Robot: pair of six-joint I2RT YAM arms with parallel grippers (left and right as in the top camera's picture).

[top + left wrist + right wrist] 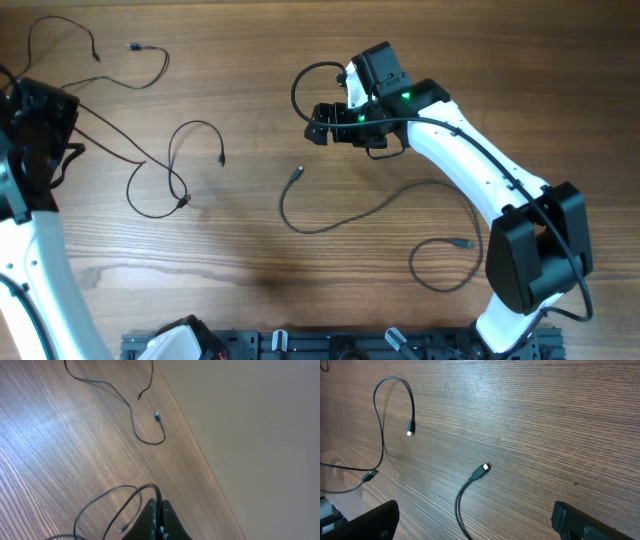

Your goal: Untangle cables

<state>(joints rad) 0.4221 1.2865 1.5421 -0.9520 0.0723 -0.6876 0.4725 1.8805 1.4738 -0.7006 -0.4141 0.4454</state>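
Brown wood-grain table top is carrying everything, with the grain running left to right in the overhead view.

Toward the left, several thin black flexible cords are lying as loose strands and crossing one another in open loops. One small plug end is resting at the foot of an arch-shaped loop. A second plug end is lying near the top of that view.

Well apart, toward the middle and right, a single thin black cord is lying alone. Its silver-tipped plug is pointing up-table. The strand is sweeping in a long curve and closing into a loop, with its far plug sitting inside.
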